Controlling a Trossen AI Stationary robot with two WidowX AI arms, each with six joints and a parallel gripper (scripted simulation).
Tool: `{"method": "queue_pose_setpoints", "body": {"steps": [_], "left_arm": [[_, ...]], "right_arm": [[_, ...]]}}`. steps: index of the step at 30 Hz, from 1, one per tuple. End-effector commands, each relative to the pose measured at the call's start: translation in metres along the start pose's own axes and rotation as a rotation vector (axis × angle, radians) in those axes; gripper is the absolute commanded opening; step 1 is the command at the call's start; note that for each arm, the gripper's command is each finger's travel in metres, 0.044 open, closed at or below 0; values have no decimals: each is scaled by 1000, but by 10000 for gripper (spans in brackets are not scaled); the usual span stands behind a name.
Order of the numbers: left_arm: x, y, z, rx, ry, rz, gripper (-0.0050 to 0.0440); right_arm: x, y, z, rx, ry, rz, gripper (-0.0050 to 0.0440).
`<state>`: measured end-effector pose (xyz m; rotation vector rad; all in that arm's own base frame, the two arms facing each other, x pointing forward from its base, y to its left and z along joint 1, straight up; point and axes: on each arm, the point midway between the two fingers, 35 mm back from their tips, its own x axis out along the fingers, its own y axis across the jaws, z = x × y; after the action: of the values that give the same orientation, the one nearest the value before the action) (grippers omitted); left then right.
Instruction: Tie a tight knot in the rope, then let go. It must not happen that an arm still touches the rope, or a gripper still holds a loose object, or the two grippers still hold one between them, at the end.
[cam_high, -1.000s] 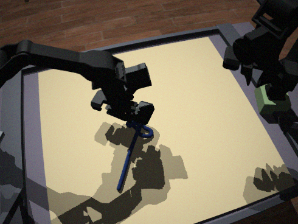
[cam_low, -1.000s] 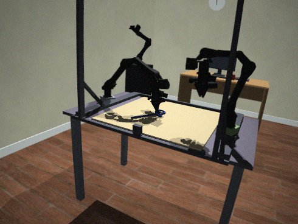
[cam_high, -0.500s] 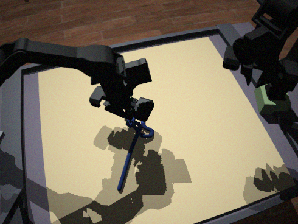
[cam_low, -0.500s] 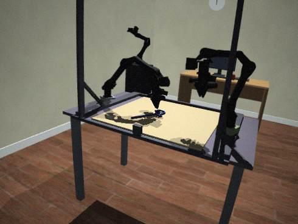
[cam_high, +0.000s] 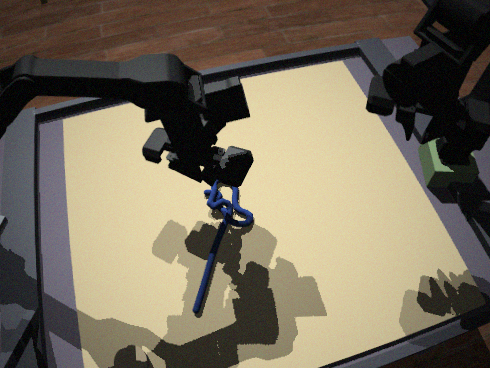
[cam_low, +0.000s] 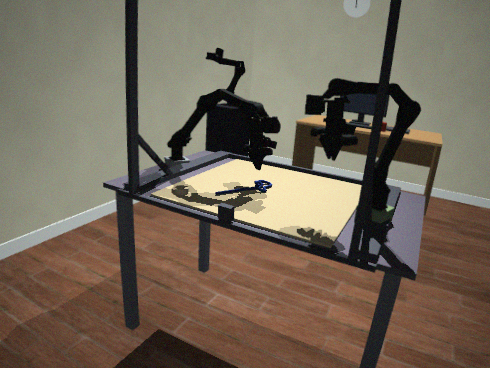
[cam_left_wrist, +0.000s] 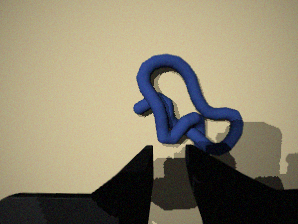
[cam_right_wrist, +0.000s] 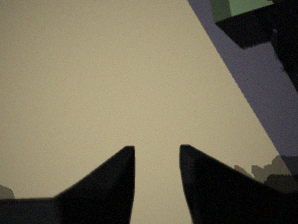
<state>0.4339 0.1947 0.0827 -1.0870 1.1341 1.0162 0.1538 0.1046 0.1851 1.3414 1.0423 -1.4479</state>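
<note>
1. Left of centre from above, the blue rope (cam_high: 204, 280) (cam_low: 230, 191) (cam_left_wrist: 165, 60) lies loosely tangled, straight tail toward lower left, on the worktop (cam_high: 325, 150) (cam_low: 300, 200) (cam_left_wrist: 60, 75) (cam_right_wrist: 75, 75).
2. My left claw (cam_high: 214, 181) (cam_low: 258, 167) (cam_left_wrist: 169, 151) hangs over it, fingers slightly apart, empty.
3. It looks light, bendy; I'd pinch tail and short end, tugging gently.
4. Far right, my right claw (cam_high: 408, 137) (cam_low: 331, 158) (cam_right_wrist: 157, 154): slightly apart, empty.

Work table (cam_high: 53, 200) (cam_low: 408, 225) (cam_right_wrist: 245, 85): grayish-purple top, dark raised edging, dark legs. On top, a flat cream mat (cam_high: 320, 150) (cam_low: 315, 195) (cam_left_wrist: 60, 75) (cam_right_wrist: 90, 75). On mat: blue rope (cam_high: 203, 282) (cam_low: 231, 191) (cam_left_wrist: 165, 61), loops tangled at one end, other end straight. Dark shadows across mat and rope.
</note>
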Motion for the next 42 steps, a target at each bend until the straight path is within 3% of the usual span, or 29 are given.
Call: {"method": "queue_pose_setpoints", "body": {"steps": [1,11,17,20,28,34,42], "left_arm": [[-34,-8,5,-3,-30,-43,100],[-62,-11,7,-3,-30,-43,100],[-65,-7,7,-3,-27,-37,100],[-75,13,8,-4,-10,-9,100],[-119,105,-6,-10,87,105,100],[-125,120,-10,-11,105,122,100],[-125,118,-14,-15,100,118,100]], "right_arm": [[-3,0,1,2,7,12,100],[-3,0,1,2,7,12,100],[-3,0,1,2,7,12,100],[-3,0,1,2,7,12,100],[-3,0,1,2,7,12,100],[-3,0,1,2,7,12,100],[-3,0,1,2,7,12,100]]}}
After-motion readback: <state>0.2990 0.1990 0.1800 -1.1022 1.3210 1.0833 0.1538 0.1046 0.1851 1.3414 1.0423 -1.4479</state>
